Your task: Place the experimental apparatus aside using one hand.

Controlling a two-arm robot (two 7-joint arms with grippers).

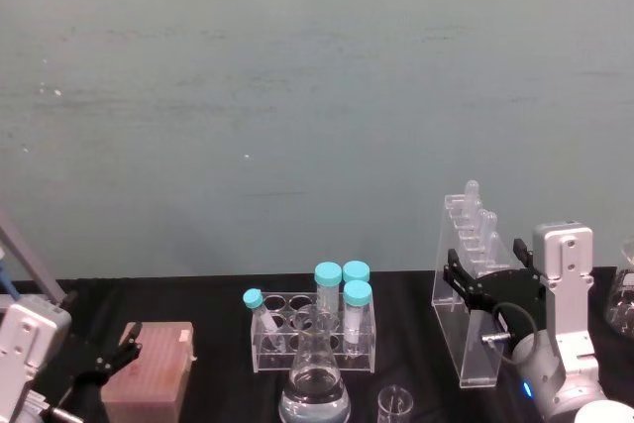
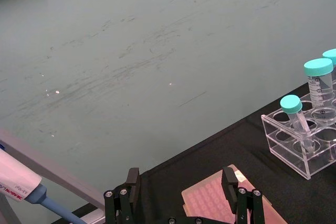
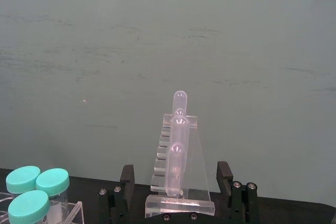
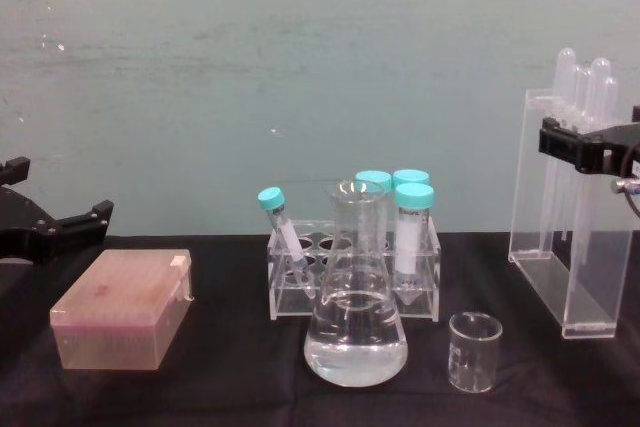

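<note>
Widely open right end effector astride rack

conical flask base cut off at head view's lower edge, small beaker likewise

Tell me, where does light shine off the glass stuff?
Chest view: bright glints in the flask and on the beaker; the rack has pale glowing edges. Head view: tiny white specks on the wall. Right wrist view: the rack's base gleams inside the open right end effector.

White casings, black silver-screwed left hand and right hand, a looping black cable.
</note>
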